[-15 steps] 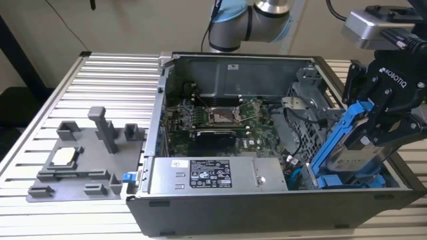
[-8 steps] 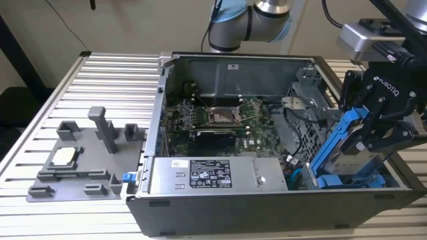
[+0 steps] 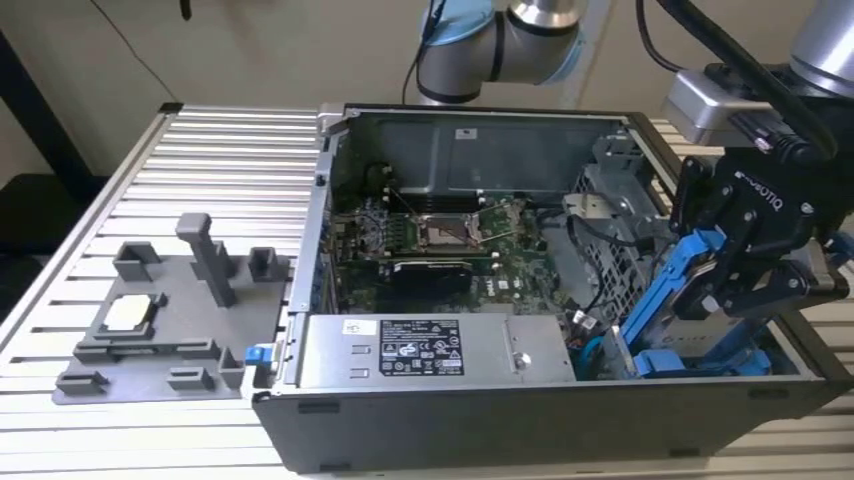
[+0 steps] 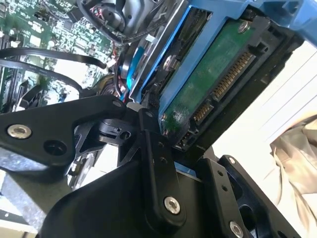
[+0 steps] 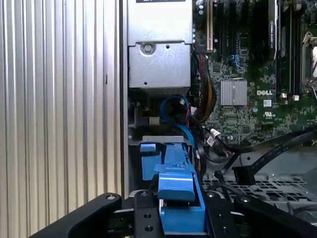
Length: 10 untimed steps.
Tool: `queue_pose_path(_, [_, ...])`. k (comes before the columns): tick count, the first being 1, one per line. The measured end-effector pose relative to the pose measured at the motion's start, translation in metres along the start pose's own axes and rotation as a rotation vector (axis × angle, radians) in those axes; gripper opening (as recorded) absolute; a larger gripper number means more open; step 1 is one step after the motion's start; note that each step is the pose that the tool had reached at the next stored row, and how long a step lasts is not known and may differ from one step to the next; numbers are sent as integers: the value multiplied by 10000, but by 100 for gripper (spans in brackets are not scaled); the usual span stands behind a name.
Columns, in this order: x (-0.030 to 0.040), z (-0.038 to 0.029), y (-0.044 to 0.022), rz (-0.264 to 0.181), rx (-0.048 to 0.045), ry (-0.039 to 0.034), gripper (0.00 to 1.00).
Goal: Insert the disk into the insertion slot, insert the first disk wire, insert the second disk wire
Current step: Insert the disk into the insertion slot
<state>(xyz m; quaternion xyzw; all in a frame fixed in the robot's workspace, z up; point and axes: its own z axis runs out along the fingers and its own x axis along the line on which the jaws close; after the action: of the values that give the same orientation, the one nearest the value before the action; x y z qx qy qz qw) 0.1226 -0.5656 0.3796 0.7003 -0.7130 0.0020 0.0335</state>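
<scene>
My gripper (image 3: 731, 275) is shut on the disk (image 3: 678, 300), a flat drive in a bright blue bracket, held tilted at the case's front corner on the exterior view's right. Its lower end dips into the insertion slot (image 3: 701, 362), a grey cage bay with blue fittings. The second wrist view shows the disk's green circuit board and connector (image 4: 215, 82) past my black fingers (image 4: 154, 163). In the first wrist view the blue bracket (image 5: 177, 186) sits between my fingers (image 5: 143, 215), above the bay (image 5: 148, 148). A blue cable (image 5: 173, 106) and a black plug (image 5: 242, 173) lie loose nearby.
The open computer case holds a silver power-supply box (image 3: 427, 350) at its front and a green motherboard (image 3: 441, 240) behind it. A grey fixture plate (image 3: 160, 320) with upright blocks lies on the ribbed metal table (image 3: 200, 160) at the exterior view's left.
</scene>
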Motion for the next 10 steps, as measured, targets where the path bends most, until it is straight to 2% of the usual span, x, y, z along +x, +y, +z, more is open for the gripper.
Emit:
queue_pose_path(6, [0, 6, 0, 0, 0, 1, 33])
queue_pose_path(10, [-1, 6, 0, 0, -2, 0, 40])
